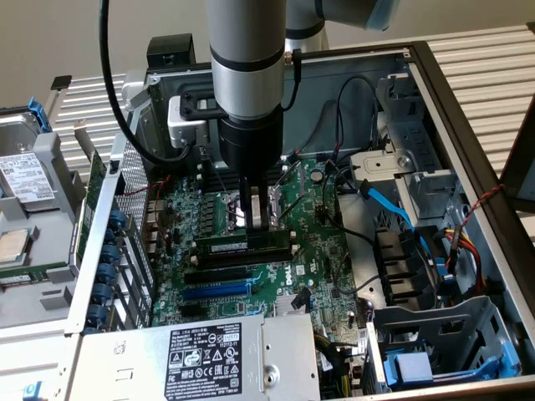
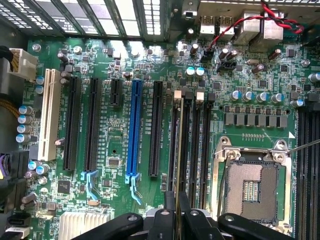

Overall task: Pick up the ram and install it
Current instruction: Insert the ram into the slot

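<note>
We see the open computer case (image 1: 435, 125) from above at a slant; our wrist camera looks straight down, close over the shared motherboard (image 1: 322, 251).

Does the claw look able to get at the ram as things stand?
Probably yes. The claw sits directly over the ram, which stands on edge beside the CPU socket, and no cable appears to cross between them.

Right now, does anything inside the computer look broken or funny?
Nothing looks broken. One odd thing: the processor socket is bare, contacts showing, with no chip or cooler on it. The ram looks level, held by the pincer.
</note>
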Robot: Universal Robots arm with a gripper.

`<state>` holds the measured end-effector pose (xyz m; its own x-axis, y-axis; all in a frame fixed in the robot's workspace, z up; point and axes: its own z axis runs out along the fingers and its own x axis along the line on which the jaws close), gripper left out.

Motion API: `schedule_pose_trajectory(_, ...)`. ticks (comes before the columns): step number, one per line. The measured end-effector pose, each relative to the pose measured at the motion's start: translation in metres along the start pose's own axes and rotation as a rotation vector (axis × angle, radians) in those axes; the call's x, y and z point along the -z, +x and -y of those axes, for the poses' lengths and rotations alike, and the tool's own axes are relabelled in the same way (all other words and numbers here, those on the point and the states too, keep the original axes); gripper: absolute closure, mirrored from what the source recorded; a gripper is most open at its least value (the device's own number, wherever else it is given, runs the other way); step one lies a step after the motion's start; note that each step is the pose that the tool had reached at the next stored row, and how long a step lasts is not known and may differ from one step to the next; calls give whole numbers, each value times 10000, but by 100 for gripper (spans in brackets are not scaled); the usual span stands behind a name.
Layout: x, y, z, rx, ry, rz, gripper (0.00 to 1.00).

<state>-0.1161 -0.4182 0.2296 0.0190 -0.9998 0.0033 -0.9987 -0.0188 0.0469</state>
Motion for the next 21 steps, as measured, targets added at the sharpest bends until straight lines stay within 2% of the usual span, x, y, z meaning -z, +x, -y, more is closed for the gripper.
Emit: schedule_pose_trajectory(21, -29, 5, -10, 2, 65, -3, 86)
